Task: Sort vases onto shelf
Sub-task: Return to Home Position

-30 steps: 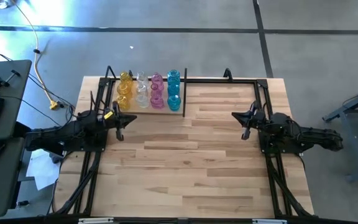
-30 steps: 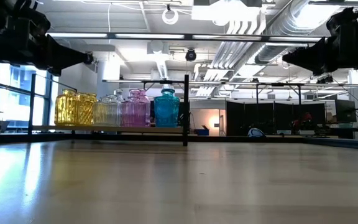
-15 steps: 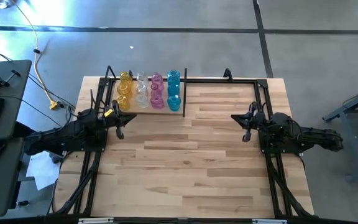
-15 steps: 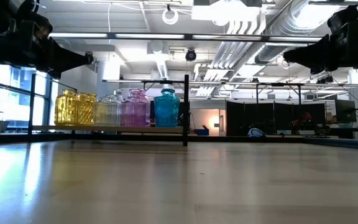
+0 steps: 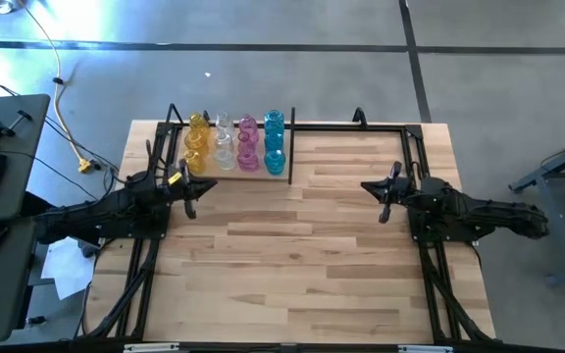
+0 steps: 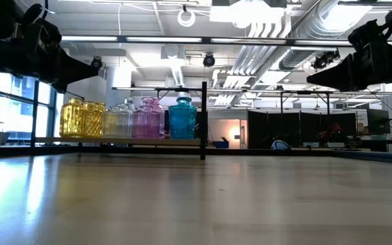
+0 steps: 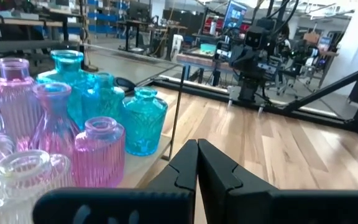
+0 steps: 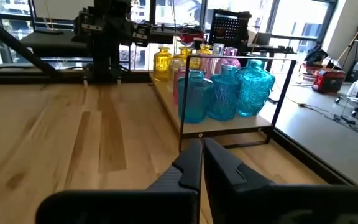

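Left hand (image 5: 186,199), fingers pressed together, hovers just in front of the shelf's (image 5: 291,149) vase end. Right hand (image 5: 385,203), likewise pressed together, hangs over the bench (image 5: 302,275) well to the right of the shelf. The vases (image 5: 235,143) stand on the shelf in yellow, clear, pink and teal rows.

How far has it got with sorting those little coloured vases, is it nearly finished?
It looks essentially finished. Done: the vases stand on the shelf in colour rows of yellow, clear, pink and teal. In hand: nothing; the left gripper and right gripper are shut, empty and clear of the shelf. Left: no vase shows on the bare table, so probably only parking the arms.
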`<state>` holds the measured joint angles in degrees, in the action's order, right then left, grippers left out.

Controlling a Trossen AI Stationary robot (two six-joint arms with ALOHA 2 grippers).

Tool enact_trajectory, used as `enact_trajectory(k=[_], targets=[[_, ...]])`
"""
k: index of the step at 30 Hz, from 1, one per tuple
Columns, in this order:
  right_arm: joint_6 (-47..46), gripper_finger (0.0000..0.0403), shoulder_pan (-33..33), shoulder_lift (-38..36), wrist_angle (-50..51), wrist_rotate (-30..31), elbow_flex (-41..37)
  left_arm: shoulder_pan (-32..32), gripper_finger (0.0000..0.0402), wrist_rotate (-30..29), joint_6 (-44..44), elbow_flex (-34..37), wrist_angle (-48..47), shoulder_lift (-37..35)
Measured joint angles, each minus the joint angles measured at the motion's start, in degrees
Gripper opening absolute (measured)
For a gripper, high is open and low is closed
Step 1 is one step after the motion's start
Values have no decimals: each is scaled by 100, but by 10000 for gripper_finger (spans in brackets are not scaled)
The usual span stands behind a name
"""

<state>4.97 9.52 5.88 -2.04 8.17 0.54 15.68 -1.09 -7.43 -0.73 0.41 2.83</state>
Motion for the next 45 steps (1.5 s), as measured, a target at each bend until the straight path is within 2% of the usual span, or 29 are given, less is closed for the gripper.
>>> enact_trajectory(k=[45], targets=[[0, 0, 0, 19, 4, -3, 2, -45, 1, -2, 10, 0, 4, 118]])
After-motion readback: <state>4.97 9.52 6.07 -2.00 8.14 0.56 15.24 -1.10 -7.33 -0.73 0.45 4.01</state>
